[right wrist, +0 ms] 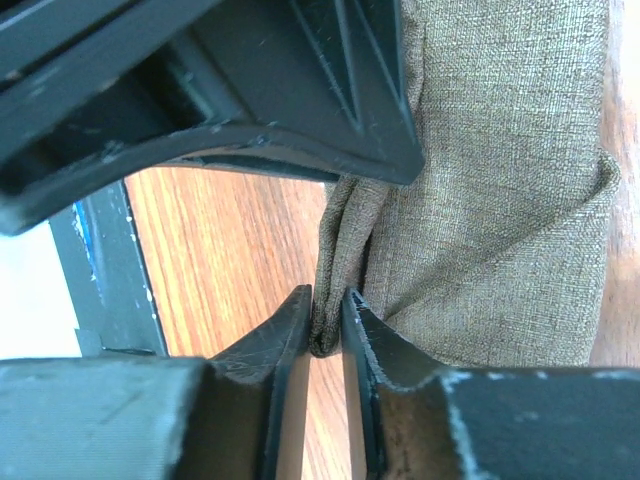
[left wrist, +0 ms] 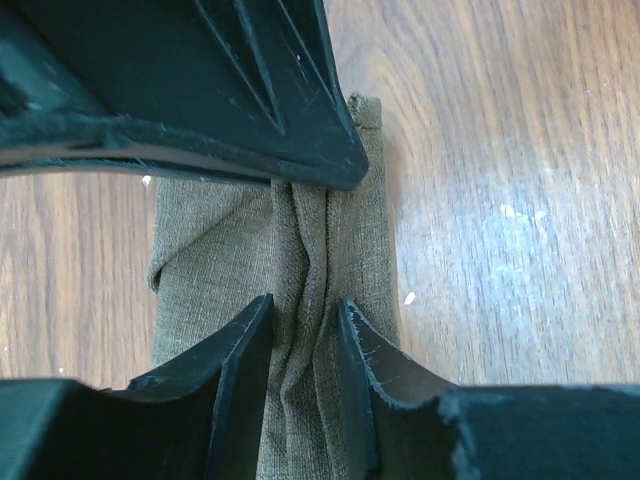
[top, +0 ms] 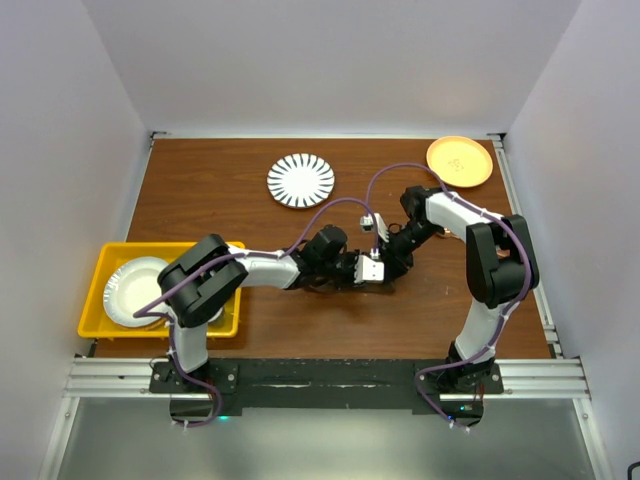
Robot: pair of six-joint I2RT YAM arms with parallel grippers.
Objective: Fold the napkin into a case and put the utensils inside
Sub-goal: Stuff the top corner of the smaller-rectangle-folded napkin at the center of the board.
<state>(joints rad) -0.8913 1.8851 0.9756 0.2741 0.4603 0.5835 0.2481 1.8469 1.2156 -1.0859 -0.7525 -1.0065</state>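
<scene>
Olive-brown woven cloth napkin [left wrist: 220, 250] is only part-folded, left tool [left wrist: 305, 305] still part open around a crease, right tool [right wrist: 327, 300] closing on one; case unfinished, utensils partly seen.

No writing, label, brand or number can be read anywhere from where I stand. The orange plate [top: 459, 161] at the far right corner of the table [top: 210, 195] carries a faint pale mark in its middle, too small to make out as letters or a sign.
</scene>
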